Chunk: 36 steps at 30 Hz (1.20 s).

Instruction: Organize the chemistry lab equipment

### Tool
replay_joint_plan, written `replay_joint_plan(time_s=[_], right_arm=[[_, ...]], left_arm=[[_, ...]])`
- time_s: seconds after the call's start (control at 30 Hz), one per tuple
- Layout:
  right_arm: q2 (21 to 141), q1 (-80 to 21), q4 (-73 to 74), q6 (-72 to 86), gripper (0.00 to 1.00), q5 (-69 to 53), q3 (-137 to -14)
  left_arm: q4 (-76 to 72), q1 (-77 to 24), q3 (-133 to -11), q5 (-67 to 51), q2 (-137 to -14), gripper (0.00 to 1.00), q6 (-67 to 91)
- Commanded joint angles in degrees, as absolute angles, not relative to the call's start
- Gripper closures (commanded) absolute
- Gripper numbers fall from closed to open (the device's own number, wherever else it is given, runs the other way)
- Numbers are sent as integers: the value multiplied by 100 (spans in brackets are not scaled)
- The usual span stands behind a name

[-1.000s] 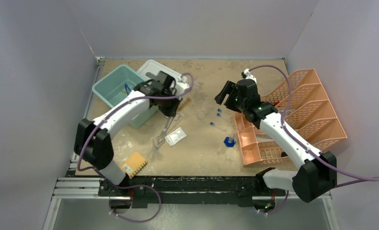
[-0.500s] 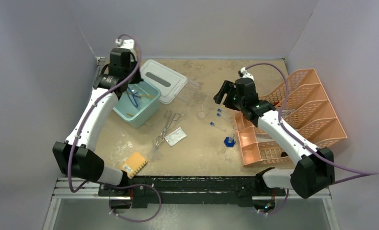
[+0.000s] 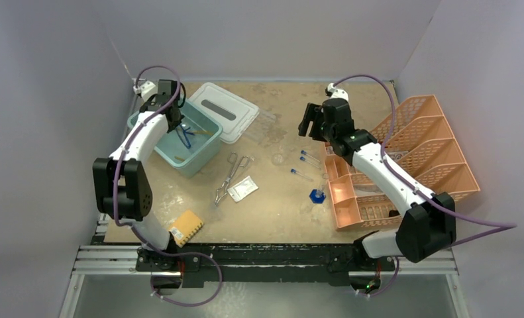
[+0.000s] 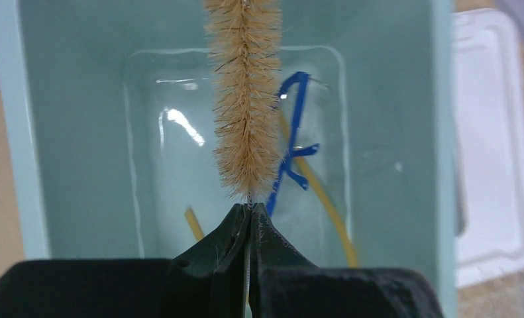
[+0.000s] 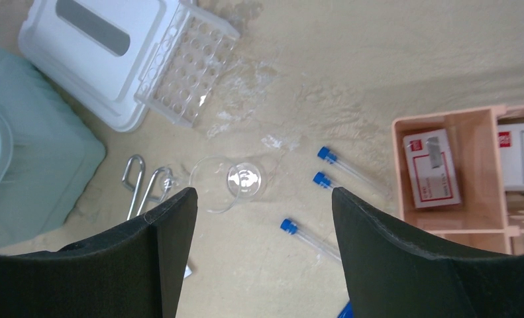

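Tan bristle brush (image 4: pixel 246 99) pinched at its wire stem by the left gripper (image 4: pixel 249 215), jaws pressed together on the wire just below the bristles, brush head pointing away from the wrist over the open pale-teal plastic bin (image 4: pixel 20 132). Down in that bin, blue-rimmed safety glasses (image 4: pixel 293 112) and a length of yellow-tan rubber tubing (image 4: pixel 322 195), both on the bottom beneath the brush; bristles touching them or not, impossible to tell. Just beside the bin, a white rectangular lid (image 3: pixel 242 122) with a grey slot, flat on the sandy tabletop (image 3: pixel 279 212), and against its edge a clear plastic tube rack (image 5: pixel 189 69). Above mid-table, the right gripper (image 5: pixel 262 195), spread wide and holding nothing. Beneath it, three clear blue-capped test tubes (image 5: pixel 348 165) lying loose and apart from one another, near the peach plastic compartment organiser (image 5: pixel 444 119), with a small round clear glass beaker (image 5: pixel 236 182) just to their left. Metal scissor-handled tongs (image 3: pixel 229 179) flat between bin and tubes, a white packet (image 3: pixel 243 189) just beside them. Small blue hexagonal piece (image 3: pixel 317 195) near the organiser's front corner. Yellow-orange spiral-bound notebook (image 3: pixel 186 226) well apart, near the table's front edge.
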<state>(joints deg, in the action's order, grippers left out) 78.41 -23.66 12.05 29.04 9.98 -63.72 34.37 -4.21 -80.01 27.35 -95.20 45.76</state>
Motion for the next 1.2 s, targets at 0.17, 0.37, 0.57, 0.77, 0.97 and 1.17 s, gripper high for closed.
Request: replay_joint_plan(time_s=[0.17, 0.37, 0.57, 0.77, 0.97, 1.17], right_arm=[[7987, -2330, 869, 2065, 23, 1608, -6788], [7893, -2329, 854, 1800, 23, 1657, -6767], [7784, -2329, 876, 1770, 23, 1611, -6655], [7783, -2332, 845, 1808, 23, 1186, -6787], [7710, -2342, 718, 1868, 23, 711, -6785], [7628, -2338, 750, 2367, 24, 531, -6602]], left_arm=[[3949, -420, -8023, 3473, -10006, 100, 5637], [4200, -417, -8096, 3340, -10498, 100, 5997], [4197, -413, -8046, 3317, -10493, 92, 5987], [4301, -421, -8174, 3575, -10177, 70, 5727], [3881, -705, -8426, 3033, -9522, 69, 4642], [4108, -1803, -8941, 2522, -9267, 67, 3472]])
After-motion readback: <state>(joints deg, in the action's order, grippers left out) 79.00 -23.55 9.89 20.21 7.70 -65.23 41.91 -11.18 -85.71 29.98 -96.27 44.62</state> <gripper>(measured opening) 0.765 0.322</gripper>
